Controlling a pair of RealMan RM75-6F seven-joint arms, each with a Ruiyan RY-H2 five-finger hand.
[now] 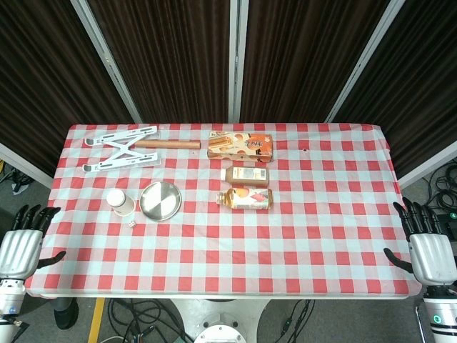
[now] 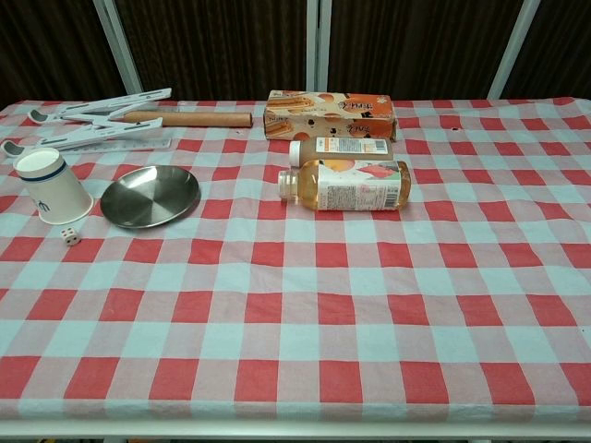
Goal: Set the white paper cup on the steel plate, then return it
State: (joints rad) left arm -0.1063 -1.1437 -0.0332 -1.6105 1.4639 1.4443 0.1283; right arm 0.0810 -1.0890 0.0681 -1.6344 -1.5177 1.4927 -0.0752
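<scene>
The white paper cup point(image 1: 120, 201) point(image 2: 52, 187) stands upside down on the checked cloth, just left of the steel plate point(image 1: 160, 199) point(image 2: 150, 196), not touching it. The plate holds nothing. My left hand point(image 1: 21, 243) hovers off the table's left edge, fingers spread, holding nothing. My right hand point(image 1: 427, 246) hovers off the right edge, fingers likewise apart and empty. Neither hand appears in the chest view.
A small die point(image 1: 131, 224) point(image 2: 70, 236) lies near the cup. Two bottles point(image 1: 245, 199) point(image 2: 343, 185) lie on their sides mid-table in front of a snack box point(image 1: 240, 145). A rolling pin point(image 1: 168, 144) and white folding rack point(image 1: 121, 148) sit at the back left.
</scene>
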